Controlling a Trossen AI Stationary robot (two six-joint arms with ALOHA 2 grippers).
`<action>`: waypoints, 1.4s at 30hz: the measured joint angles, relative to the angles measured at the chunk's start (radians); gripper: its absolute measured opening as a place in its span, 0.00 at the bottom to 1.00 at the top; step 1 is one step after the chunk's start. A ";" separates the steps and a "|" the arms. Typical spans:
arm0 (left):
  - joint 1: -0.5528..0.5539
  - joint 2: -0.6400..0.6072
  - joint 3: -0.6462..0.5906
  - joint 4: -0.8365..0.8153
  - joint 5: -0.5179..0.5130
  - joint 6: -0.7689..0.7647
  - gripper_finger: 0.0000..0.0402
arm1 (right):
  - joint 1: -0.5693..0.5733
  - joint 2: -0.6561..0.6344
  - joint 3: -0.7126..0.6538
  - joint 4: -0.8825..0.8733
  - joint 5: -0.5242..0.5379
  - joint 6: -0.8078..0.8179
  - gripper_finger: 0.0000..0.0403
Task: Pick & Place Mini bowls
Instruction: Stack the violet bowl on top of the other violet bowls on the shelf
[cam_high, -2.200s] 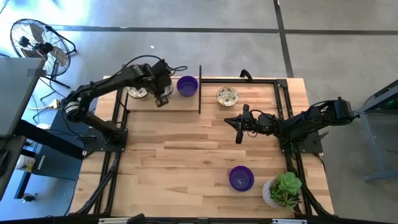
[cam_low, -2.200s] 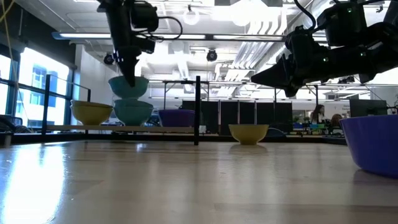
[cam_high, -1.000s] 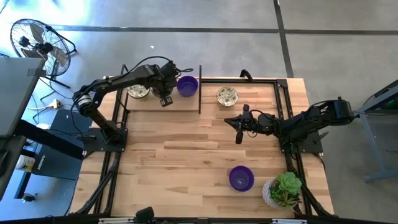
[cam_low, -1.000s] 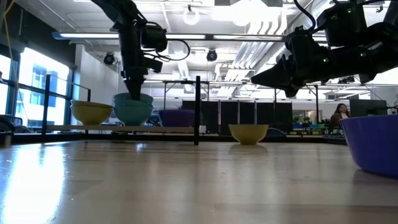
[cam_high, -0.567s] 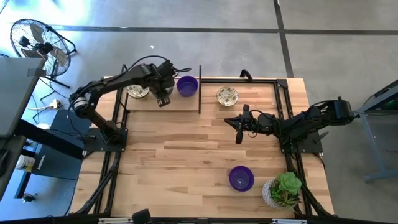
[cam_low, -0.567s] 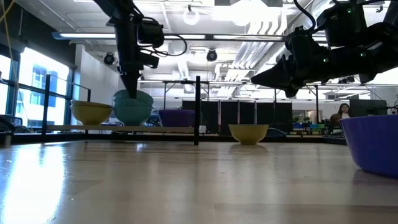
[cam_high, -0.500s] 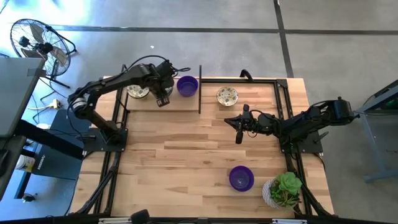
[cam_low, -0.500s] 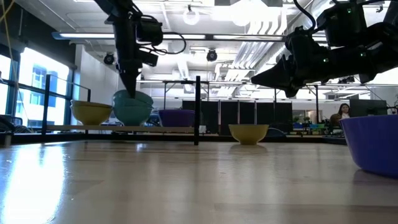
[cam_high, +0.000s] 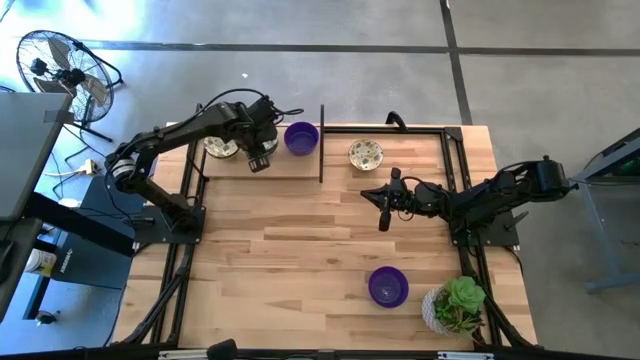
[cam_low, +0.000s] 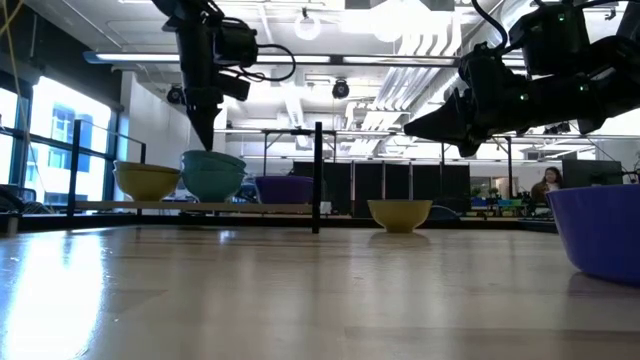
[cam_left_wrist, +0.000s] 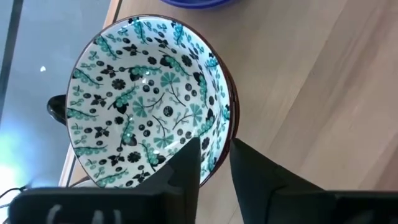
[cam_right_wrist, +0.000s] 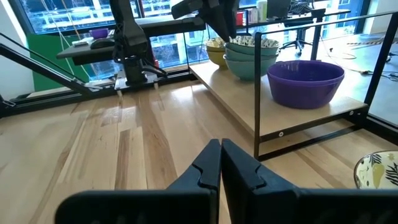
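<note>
Wooden tabletop (cam_high: 300, 250) under office ceiling lights, seen from above and from table height. At its far edge, the left gripper (cam_low: 202, 135) hangs just above a stack of teal-patterned mini bowls (cam_low: 213, 173) on a low raised shelf (cam_high: 290, 168); its fingers (cam_left_wrist: 186, 171) stand slightly parted, one to either side of the top bowl's rim (cam_left_wrist: 227, 118), and hold nothing. Beside the stack on the same shelf are a yellowish bowl (cam_low: 147, 180) on one side and a purple bowl (cam_high: 301, 137) on the other. Past a thin black upright post (cam_high: 321, 143), a cream patterned bowl (cam_high: 366, 154) rests on the table. The right gripper (cam_high: 384, 214) waits over the table's middle, fingers (cam_right_wrist: 208, 165) pressed together and empty, well apart from every bowl. A second purple bowl (cam_high: 388, 286) sits at the near edge, beside a potted green plant (cam_high: 457, 304).
</note>
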 joint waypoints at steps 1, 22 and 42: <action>0.000 0.000 0.000 0.001 -0.001 0.004 0.18 | 0.000 0.000 0.000 0.000 0.000 0.000 0.00; 0.000 -0.031 -0.001 0.022 -0.037 -0.009 0.00 | 0.000 0.000 0.000 0.000 0.000 0.006 0.00; -0.268 -0.484 -0.665 0.987 0.181 -0.242 0.00 | 0.002 -0.002 0.000 0.016 -0.132 -0.031 0.00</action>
